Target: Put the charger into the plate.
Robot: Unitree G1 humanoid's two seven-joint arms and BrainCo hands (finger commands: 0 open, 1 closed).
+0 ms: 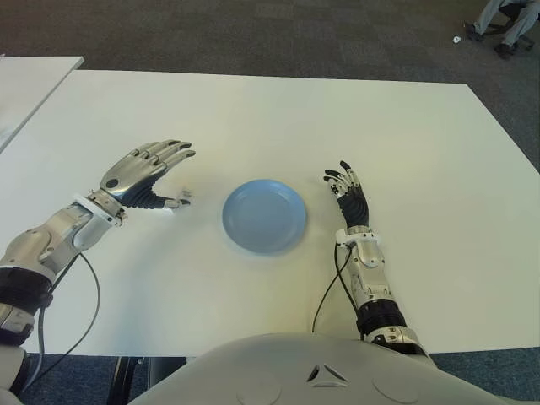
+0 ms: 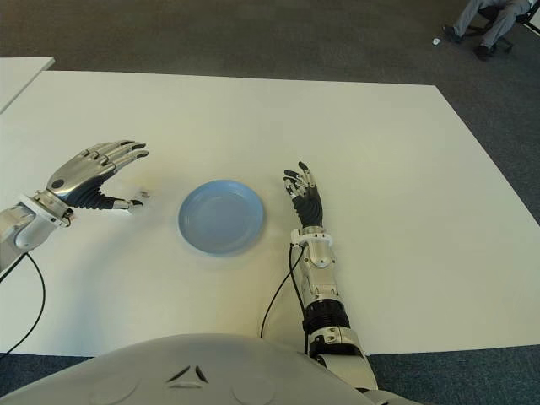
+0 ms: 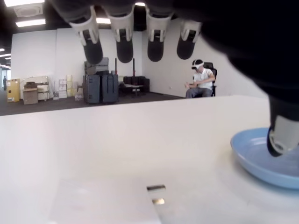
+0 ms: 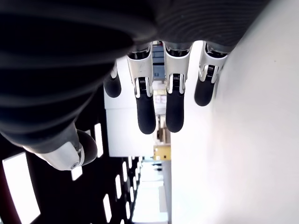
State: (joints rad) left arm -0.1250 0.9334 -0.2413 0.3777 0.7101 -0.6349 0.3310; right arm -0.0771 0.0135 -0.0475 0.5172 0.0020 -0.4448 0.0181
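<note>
The charger is a small white block lying on the white table, left of the plate; its two metal prongs point toward the plate. My left hand hovers over it, open, fingers stretched above and thumb low beside it, not closed on it. The light blue plate sits in the middle of the table with nothing in it, and its rim shows past the thumb in the left wrist view. My right hand shows just right of the plate, fingers extended and holding nothing.
A second white table stands at the far left. A person sits on a chair beyond the far right corner. A black cable hangs from my left forearm near the table's front edge.
</note>
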